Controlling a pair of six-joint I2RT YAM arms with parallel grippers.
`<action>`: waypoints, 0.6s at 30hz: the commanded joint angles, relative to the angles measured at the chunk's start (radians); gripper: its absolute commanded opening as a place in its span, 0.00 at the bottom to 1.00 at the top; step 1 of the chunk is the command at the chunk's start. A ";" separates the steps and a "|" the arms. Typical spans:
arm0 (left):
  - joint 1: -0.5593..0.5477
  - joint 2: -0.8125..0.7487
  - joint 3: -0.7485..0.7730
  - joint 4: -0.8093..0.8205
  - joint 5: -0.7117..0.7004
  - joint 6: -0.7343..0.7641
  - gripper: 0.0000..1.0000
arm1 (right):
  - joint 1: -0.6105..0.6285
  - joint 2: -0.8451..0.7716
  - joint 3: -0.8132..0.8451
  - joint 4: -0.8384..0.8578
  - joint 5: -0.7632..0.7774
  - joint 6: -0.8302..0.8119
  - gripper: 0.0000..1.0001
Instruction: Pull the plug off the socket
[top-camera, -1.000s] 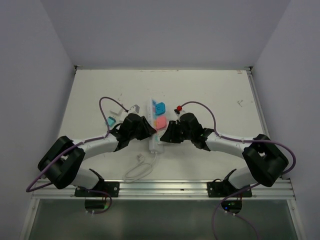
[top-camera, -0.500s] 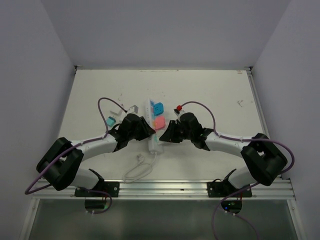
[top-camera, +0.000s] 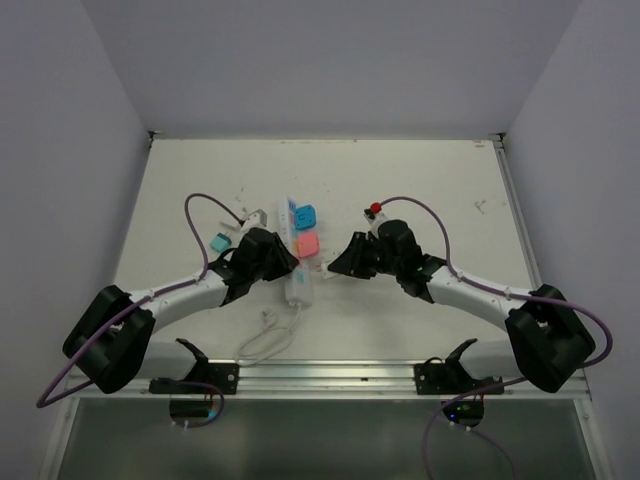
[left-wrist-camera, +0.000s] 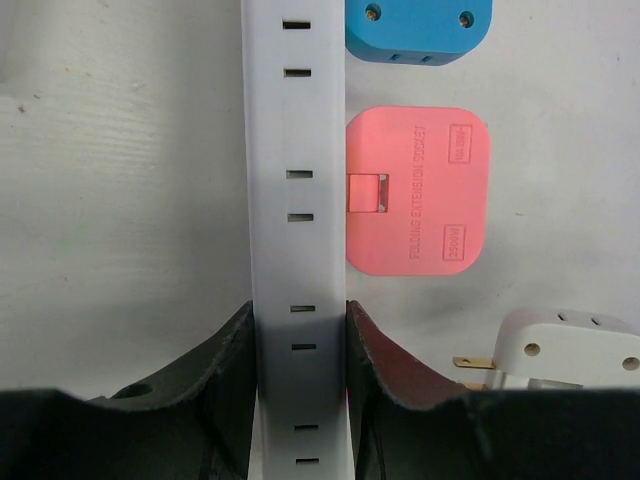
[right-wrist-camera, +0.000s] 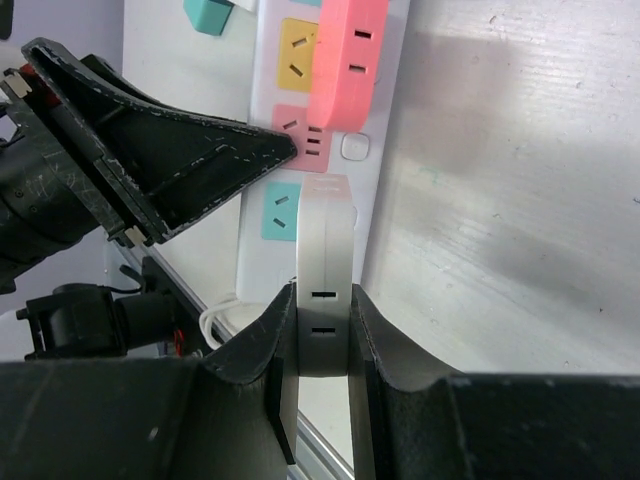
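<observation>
Left fingers (left-wrist-camera: 225, 370) pinch the socket (left-wrist-camera: 296, 200), which lies centre-left in the top view on the tabletop (top-camera: 450, 190). Right fingers (right-wrist-camera: 255, 345) pinch the white plug (right-wrist-camera: 325, 230), prongs bare, just beside the socket. Pink plug (left-wrist-camera: 415, 190) and blue plug (left-wrist-camera: 418, 25) sit against it.

The long white power strip (top-camera: 298, 289) lies slightly askew in the middle of the table (top-camera: 420, 170), with a blue plug (top-camera: 305, 215) and a pink plug (top-camera: 307, 243) sitting along its right side. The left gripper (top-camera: 288, 264) reaches in from the left and sits over the strip. The right gripper (top-camera: 333, 266) comes in opposite, with a small white plug (top-camera: 323, 269) peeking out at its tip, just beside the strip. The thin white cord (top-camera: 267, 341) loops toward the near edge.
</observation>
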 joint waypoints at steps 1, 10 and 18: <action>0.009 -0.010 -0.005 -0.095 -0.102 0.061 0.00 | 0.001 -0.026 -0.002 -0.028 -0.013 -0.017 0.00; 0.009 -0.047 -0.014 -0.089 -0.063 0.058 0.00 | -0.155 -0.094 -0.065 -0.076 0.018 -0.046 0.00; 0.008 -0.087 -0.043 -0.047 0.040 0.081 0.00 | -0.380 0.021 -0.053 0.033 -0.059 -0.053 0.00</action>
